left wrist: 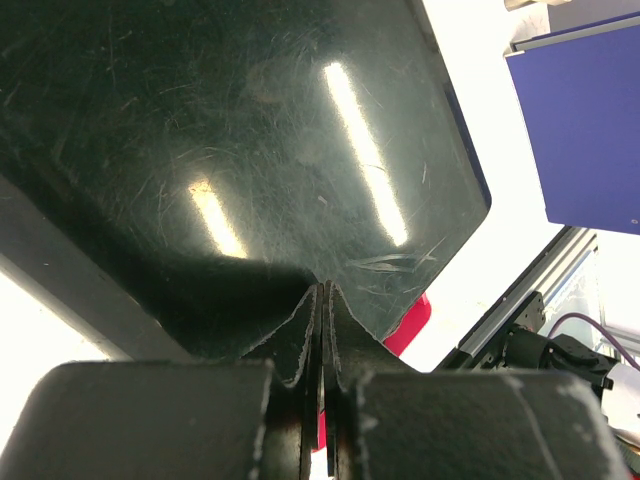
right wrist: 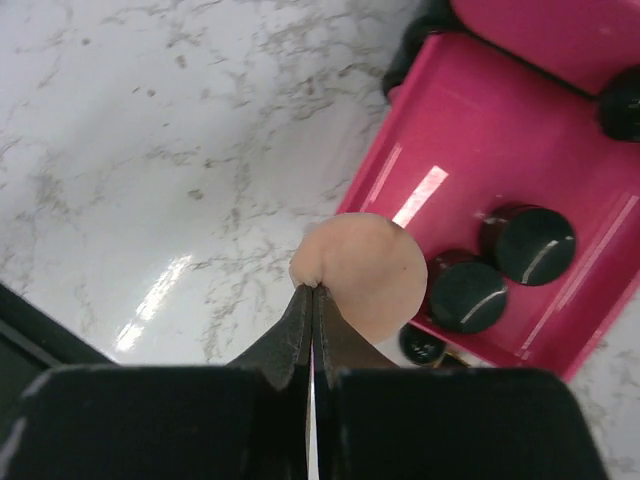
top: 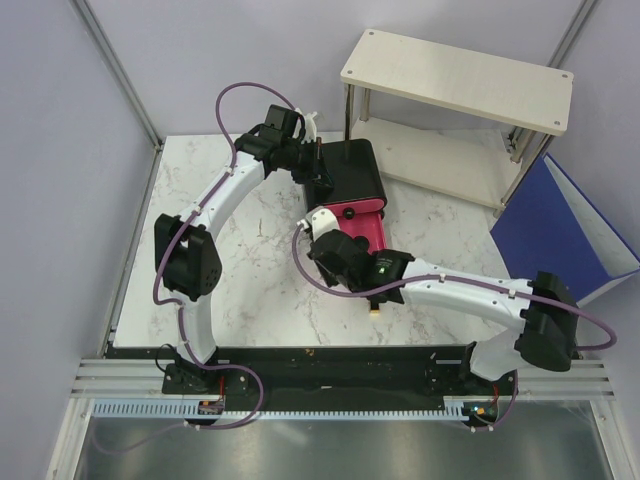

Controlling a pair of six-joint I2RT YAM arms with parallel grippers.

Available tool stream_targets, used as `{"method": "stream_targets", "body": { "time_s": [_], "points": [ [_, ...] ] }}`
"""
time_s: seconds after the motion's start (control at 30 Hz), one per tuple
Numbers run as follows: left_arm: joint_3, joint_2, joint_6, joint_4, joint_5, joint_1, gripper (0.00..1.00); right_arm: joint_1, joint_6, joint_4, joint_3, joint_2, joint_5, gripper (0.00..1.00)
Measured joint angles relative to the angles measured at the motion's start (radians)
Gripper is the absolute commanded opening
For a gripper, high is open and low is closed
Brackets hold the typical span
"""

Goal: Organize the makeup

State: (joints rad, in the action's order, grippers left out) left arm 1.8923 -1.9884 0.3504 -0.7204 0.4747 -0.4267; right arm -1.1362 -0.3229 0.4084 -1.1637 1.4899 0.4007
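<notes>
My right gripper point(right wrist: 313, 290) is shut on the edge of the round peach disc point(right wrist: 372, 272) and holds it over the near rim of the open pink drawer point(right wrist: 470, 150). Two small black round jars point(right wrist: 527, 243) point(right wrist: 467, 296) lie in that drawer. A small black round knob sits on the drawer's front. The drawer point(top: 368, 232) sticks out of the black box point(top: 350, 165). My left gripper point(left wrist: 322, 288) is shut with nothing between its fingers, and its tips rest against the box's glossy black top point(left wrist: 250, 130).
A white two-tier shelf point(top: 460, 80) stands at the back right, with a blue folder-like case point(top: 570, 230) leaning beside it. A small gold-tipped item point(top: 375, 311) lies on the marble table point(top: 250, 290) under my right forearm. Grey walls close in the left side.
</notes>
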Motion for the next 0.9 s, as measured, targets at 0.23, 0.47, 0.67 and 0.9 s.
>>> {"method": "stream_targets", "body": {
  "time_s": [0.23,0.47,0.67,0.9],
  "points": [
    [0.0,0.0,0.0,0.0,0.0,0.0,0.02,0.122,0.06,0.014,0.0,0.009,0.072,0.0],
    [0.0,0.0,0.0,0.0,0.0,0.0,0.02,0.157,0.087,0.003,-0.035,0.148,0.073,0.05],
    [0.0,0.0,0.0,0.0,0.0,0.0,0.02,0.158,0.091,-0.008,-0.116,0.221,0.068,0.6],
    [0.0,0.0,0.0,0.0,0.0,0.0,0.02,0.158,0.087,-0.01,-0.148,0.232,0.079,0.73]
  ]
}}
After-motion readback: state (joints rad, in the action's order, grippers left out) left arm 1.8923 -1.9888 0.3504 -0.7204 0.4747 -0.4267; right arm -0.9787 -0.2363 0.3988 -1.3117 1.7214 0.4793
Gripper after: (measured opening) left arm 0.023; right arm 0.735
